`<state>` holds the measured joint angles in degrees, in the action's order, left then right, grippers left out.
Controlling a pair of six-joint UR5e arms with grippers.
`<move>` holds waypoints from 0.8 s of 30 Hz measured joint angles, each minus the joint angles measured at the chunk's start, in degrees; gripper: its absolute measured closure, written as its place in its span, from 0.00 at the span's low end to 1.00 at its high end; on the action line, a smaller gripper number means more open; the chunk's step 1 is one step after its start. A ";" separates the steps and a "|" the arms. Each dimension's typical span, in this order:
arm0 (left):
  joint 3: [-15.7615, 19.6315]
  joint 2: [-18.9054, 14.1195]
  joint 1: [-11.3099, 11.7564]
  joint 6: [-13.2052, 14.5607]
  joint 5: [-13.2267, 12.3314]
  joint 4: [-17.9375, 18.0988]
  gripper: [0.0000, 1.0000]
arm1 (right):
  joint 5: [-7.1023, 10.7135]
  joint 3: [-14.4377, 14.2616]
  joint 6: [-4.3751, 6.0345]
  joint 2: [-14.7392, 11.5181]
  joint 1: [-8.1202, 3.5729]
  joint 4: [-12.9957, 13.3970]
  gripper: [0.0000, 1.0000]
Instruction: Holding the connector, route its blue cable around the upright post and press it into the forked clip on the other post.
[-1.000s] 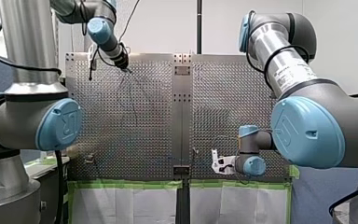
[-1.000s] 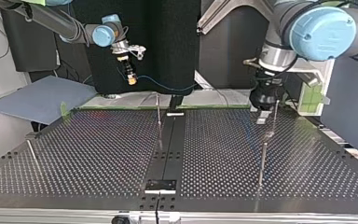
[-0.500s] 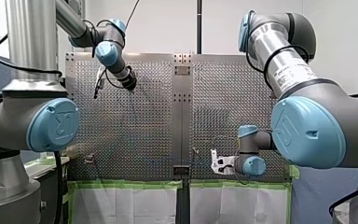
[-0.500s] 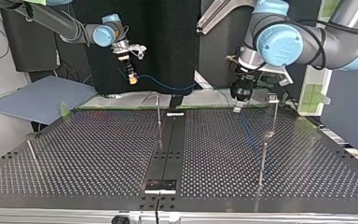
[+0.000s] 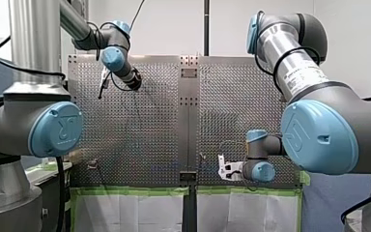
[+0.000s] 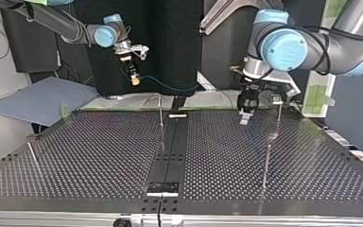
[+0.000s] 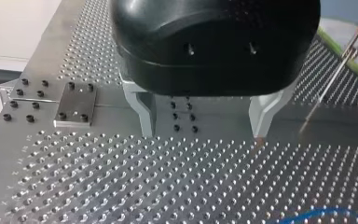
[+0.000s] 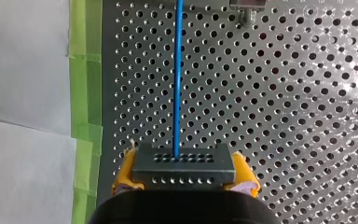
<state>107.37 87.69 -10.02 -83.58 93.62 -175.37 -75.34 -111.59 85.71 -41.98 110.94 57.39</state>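
My right gripper [image 8: 185, 179] has its yellow pads shut on a grey connector block [image 8: 184, 167]. The blue cable [image 8: 178, 79] runs straight ahead from the block over the perforated plate. In the top view my right gripper [image 6: 133, 78] hangs high at the back left, and the blue cable [image 6: 170, 88] sags from it toward the centre. A thin upright post [image 6: 161, 118] stands near the centre. A post with a pale head [image 6: 278, 113] stands at the right. My left gripper [image 7: 203, 134] is open and empty, low over the plate, left of that post [image 6: 245, 116].
A shorter post [image 6: 266, 165] stands nearer the top view's front on the right, and a leaning pin [image 6: 32, 153] at its far left. A dark centre rail [image 6: 171, 146] splits the perforated table. Green tape [image 8: 85, 93] edges the plate beside the right gripper.
My left arm has moved a little toward the top view's centre and dropped slightly. My right gripper has kept still with the connector.
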 joint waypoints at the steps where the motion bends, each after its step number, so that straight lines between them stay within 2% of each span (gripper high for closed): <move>1: -0.09 0.45 0.03 0.57 0.12 0.56 0.00 | 0.00 0.00 0.00 0.00 0.00 0.00 1.00; 8: -0.34 2.47 -0.06 3.76 0.81 3.76 0.00 | 0.01 0.00 0.01 0.00 0.02 0.02 1.00; 24: -1.19 2.76 0.21 11.06 3.88 11.06 0.00 | 0.15 0.01 0.00 0.00 0.02 0.11 1.00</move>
<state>106.19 90.46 -9.82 -72.52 97.50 -164.31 -75.18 -111.59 85.71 -41.98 110.96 57.49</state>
